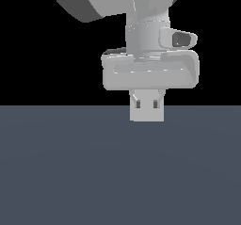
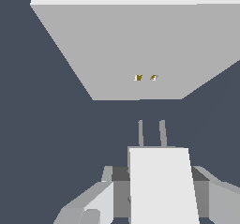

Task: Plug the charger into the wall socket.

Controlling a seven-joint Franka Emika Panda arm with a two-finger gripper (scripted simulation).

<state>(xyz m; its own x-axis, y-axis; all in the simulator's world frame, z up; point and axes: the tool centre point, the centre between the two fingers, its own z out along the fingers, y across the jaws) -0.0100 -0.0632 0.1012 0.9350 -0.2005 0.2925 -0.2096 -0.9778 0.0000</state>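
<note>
In the wrist view my gripper (image 2: 158, 181) is shut on the charger (image 2: 159, 195), a small off-white block held between the two grey fingers (image 2: 107, 177). Two thin prongs (image 2: 140, 133) stick out of its front towards the wall socket (image 2: 117, 45). The socket is a flat light-grey panel with two tiny orange dots (image 2: 138, 78) at its centre. The prong tips stand apart from the panel, with dark floor showing between them. In the exterior view my gripper (image 1: 147, 107) hangs low over the floor with the off-white block (image 1: 147, 116) in it. The socket shows there behind the fingers.
A dark blue-grey floor (image 1: 70, 172) fills the lower half of the exterior view, with black background above it. The arm's wide grey hand (image 1: 150, 71) blocks what lies behind it.
</note>
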